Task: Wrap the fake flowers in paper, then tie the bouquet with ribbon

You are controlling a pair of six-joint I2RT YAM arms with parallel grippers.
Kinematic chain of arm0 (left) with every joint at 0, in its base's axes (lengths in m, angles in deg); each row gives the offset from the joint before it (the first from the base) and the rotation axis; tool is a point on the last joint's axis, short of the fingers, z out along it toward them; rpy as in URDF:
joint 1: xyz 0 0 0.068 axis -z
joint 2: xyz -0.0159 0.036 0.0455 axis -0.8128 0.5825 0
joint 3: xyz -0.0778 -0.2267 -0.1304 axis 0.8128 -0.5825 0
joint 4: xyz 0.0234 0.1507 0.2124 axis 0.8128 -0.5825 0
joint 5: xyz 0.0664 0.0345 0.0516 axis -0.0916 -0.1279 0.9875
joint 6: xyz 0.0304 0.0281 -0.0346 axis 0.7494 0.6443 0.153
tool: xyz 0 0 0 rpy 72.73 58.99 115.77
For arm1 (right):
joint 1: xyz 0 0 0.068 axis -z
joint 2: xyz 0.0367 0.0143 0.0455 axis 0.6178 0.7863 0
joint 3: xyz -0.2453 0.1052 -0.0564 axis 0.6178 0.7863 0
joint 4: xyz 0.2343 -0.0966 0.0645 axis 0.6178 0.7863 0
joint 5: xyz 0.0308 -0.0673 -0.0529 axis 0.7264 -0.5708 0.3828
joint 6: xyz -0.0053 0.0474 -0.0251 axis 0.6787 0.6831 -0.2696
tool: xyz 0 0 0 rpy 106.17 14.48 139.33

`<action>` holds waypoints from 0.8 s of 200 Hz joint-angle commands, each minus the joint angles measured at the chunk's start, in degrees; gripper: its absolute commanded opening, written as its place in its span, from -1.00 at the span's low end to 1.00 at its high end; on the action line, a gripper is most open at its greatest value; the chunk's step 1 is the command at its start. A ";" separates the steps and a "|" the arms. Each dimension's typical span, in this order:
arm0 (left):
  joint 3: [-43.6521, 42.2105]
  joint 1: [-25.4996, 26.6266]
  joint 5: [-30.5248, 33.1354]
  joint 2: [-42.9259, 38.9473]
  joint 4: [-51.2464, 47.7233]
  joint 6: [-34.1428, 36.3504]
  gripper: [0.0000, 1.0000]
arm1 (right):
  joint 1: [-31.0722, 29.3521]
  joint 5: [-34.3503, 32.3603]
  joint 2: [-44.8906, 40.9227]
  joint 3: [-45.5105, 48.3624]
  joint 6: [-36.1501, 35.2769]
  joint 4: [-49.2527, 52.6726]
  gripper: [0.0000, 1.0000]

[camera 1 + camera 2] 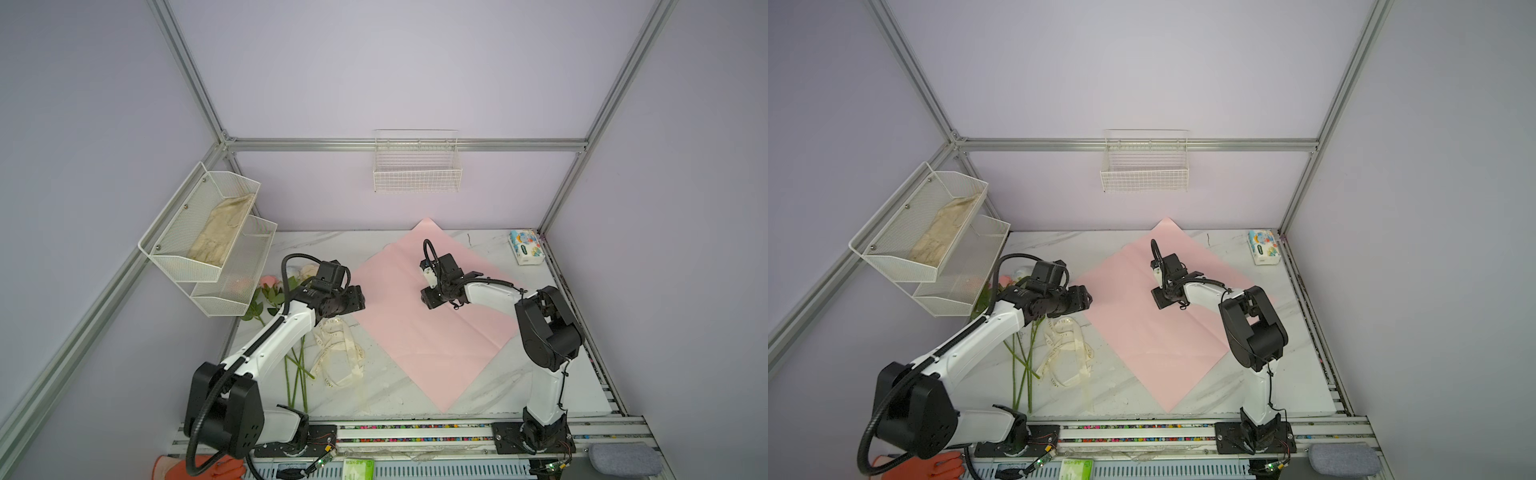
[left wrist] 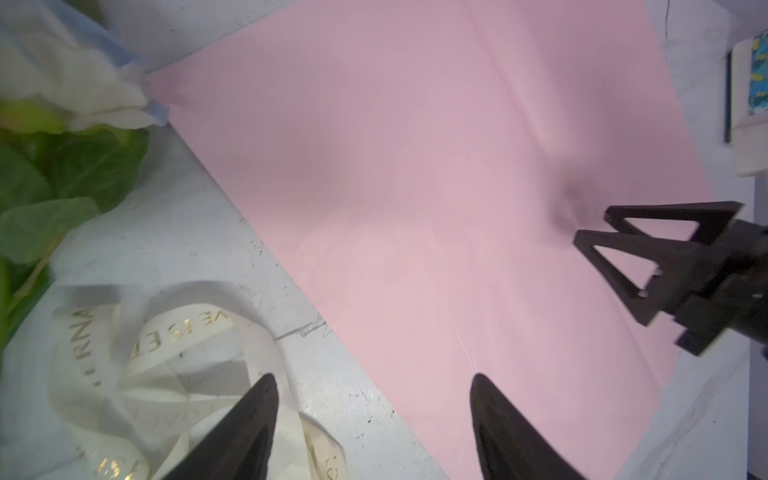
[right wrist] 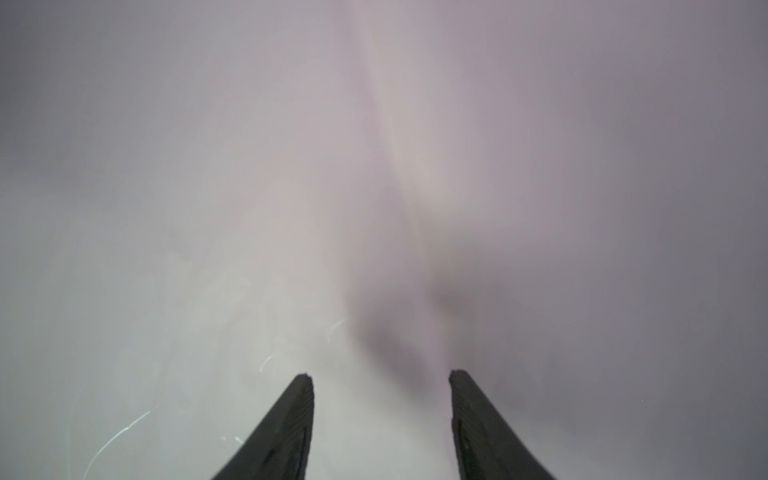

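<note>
Early step, I judge: the flowers (image 1: 269,283) are lying loose at the surface's (image 1: 511,374) left edge, beside the ribbon (image 1: 336,353). The left fingers (image 2: 253,424) are hanging wide, empty. The right fingers (image 3: 291,415) are hovering parted (also empty) over the paper (image 1: 415,340). Next comes gripping the stems.

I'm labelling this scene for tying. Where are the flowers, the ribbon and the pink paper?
flowers (image 2: 75,174): left wrist view, green leaf.
ribbon (image 2: 183,334): left wrist view, lettered strip.
paper (image 1: 415,332): in a top view, bare middle.
</note>
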 commanded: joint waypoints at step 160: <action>1.40 1.58 -8.94 20.81 10.10 -1.35 0.08 | 24.33 -2.85 7.43 -0.80 8.26 2.14 0.18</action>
